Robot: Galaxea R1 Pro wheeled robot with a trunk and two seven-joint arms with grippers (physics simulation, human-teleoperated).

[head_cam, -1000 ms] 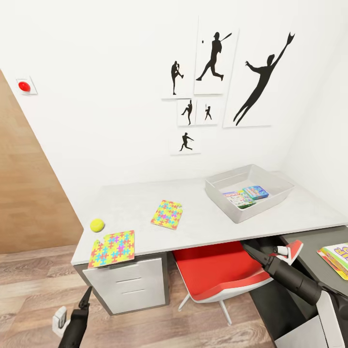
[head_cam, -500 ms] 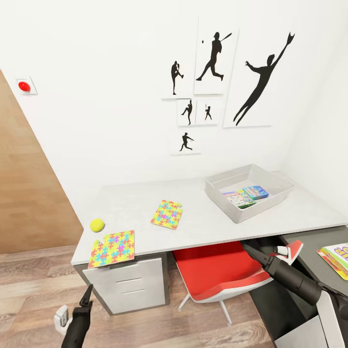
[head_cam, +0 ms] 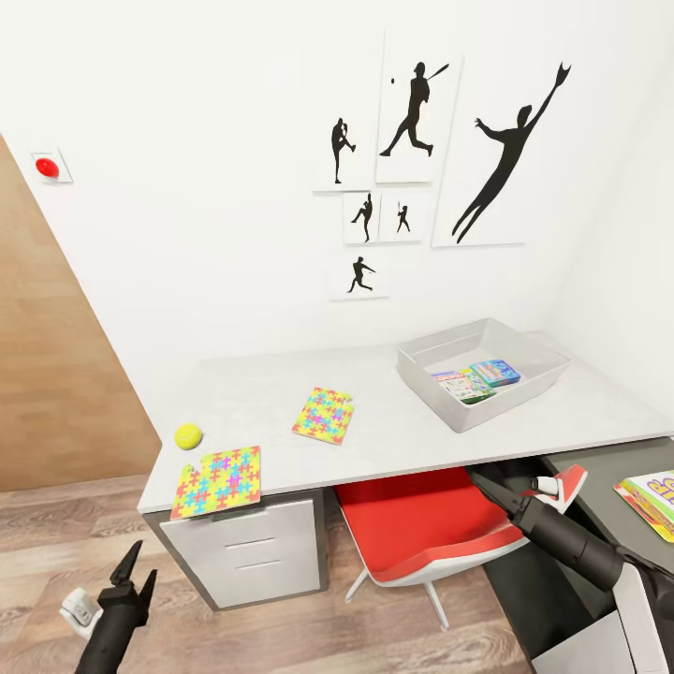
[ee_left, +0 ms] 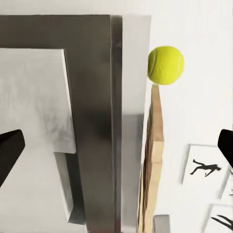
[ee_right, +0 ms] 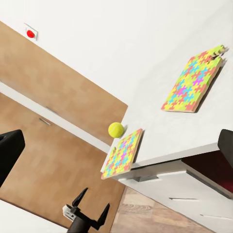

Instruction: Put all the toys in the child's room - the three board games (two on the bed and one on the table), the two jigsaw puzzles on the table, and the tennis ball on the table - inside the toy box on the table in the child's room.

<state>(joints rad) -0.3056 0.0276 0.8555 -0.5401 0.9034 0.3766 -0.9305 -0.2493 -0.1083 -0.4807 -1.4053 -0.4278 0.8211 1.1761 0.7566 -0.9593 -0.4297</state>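
Observation:
The tennis ball (head_cam: 188, 435) lies near the left end of the pale grey table (head_cam: 402, 440), beside one jigsaw puzzle (head_cam: 217, 480) that overhangs the front edge. A second jigsaw puzzle (head_cam: 324, 414) lies mid-table. The grey toy box (head_cam: 530, 384) at the right holds two board games (head_cam: 465, 385) (head_cam: 495, 373). The SKIP BO game (head_cam: 653, 496) rests on the dark lower section. My left gripper (head_cam: 137, 573) hangs open below the table's left corner, empty, with the ball (ee_left: 166, 64) ahead. My right gripper (head_cam: 479, 481) is open in front of the table's front edge.
A red and white swivel chair (head_cam: 421, 524) is tucked under the table, against my right arm. A white drawer unit (head_cam: 253, 552) stands under the left end. A wooden door (head_cam: 56, 374) and a red wall button (head_cam: 46, 167) are at the left.
My left gripper has shifted left and its wrist has turned, so both spread fingers now show. The right arm and the toys have not moved.

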